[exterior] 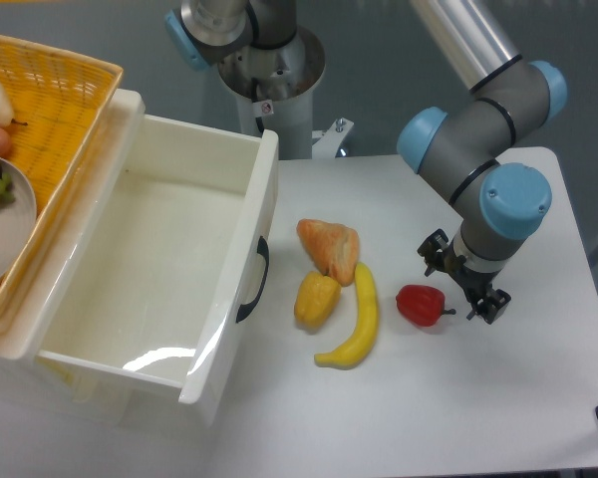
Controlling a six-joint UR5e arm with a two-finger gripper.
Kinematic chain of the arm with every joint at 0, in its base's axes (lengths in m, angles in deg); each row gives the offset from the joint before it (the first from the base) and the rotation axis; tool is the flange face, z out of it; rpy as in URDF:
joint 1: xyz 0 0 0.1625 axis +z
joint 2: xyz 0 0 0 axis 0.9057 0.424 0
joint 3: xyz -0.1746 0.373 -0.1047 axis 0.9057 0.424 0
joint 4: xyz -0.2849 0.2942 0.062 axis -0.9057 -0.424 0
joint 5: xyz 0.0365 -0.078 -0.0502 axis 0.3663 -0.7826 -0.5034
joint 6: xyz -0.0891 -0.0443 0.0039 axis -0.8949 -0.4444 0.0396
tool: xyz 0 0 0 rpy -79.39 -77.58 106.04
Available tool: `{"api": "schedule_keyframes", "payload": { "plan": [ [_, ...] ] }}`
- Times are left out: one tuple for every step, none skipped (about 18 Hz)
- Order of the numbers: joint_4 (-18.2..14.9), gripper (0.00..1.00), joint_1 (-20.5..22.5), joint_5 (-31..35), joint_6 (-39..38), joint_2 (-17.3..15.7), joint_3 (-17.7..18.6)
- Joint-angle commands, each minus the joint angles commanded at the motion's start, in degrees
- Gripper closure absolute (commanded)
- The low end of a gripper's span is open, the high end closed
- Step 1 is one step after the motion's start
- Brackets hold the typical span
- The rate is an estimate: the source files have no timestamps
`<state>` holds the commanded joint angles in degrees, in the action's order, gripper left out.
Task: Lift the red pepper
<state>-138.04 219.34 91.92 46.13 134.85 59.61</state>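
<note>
Gripper (465,284): low over the table (538,398), wrist angled down. Two dark fingertips show, one toward the back and one toward the front, with a gap between them; the jaws stand spread and pinch nothing.

Red pepper (421,304): on the table just beside the jaws, on their drawer-facing side, level with the front fingertip. It is not between the fingers. The front fingertip does not touch its short stem; the stem points toward that tip.

Banana (354,324): farther out on the same side as the pepper, near it but apart. It lies lengthwise, leaving a strip of bare table for a finger to come down beside the pepper.

Yellow pepper (316,299): beyond the banana, touching or nearly touching it; well away from the jaws.

Croissant (330,249): beyond the banana toward the back, clear of the jaws' path.

Drawer (194,358): pulled open and unoccupied, farthest from the jaws on the pepper's side; plays no part in a plain pick.

Basket (70,90): behind the drawer, holding a plate and fruit; irrelevant here.

Step in hand, as judged: approach and alignment. The jaws are open presumably to straddle the pepper, but sit offset from it.

Next move, as judged: shift toward the pepper until it lies between the fingers, then close.

Risk, as judged: the glossy, lumpy body may slip or be nudged toward the banana.
</note>
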Motion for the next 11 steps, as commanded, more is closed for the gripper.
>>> {"api": "schedule_keyframes", "payload": {
  "plan": [
    [-0.09, 0.0, -0.09, 0.0, -0.26, 0.0, 0.0],
    [-0.09, 0.0, -0.09, -0.09, -0.79, 0.0, 0.0],
    [-0.09, 0.0, -0.09, -0.09, -1.75, 0.0, 0.0],
    [-0.09, 0.0, -0.17, 0.0, -2.8, -0.09, 0.0],
    [-0.09, 0.0, -0.52, 0.09, -4.29, 0.0, 0.09],
    [0.09, 0.0, -1.05, 0.52, -6.48, -0.17, 0.7],
    [0.61, 0.0, -1.58, 1.31, -9.12, -0.35, 1.14],
    [0.88, 0.0, -1.67, 2.8, -10.71, -0.61, 1.84],
    [0.88, 0.0, -1.67, 4.12, -11.51, -0.96, 2.45],
    [0.79, 0.0, -1.76, 4.83, -12.13, -1.14, 2.81],
    [0.7, 0.0, -1.67, 4.83, -13.26, -1.49, 3.25]
  ]
}}
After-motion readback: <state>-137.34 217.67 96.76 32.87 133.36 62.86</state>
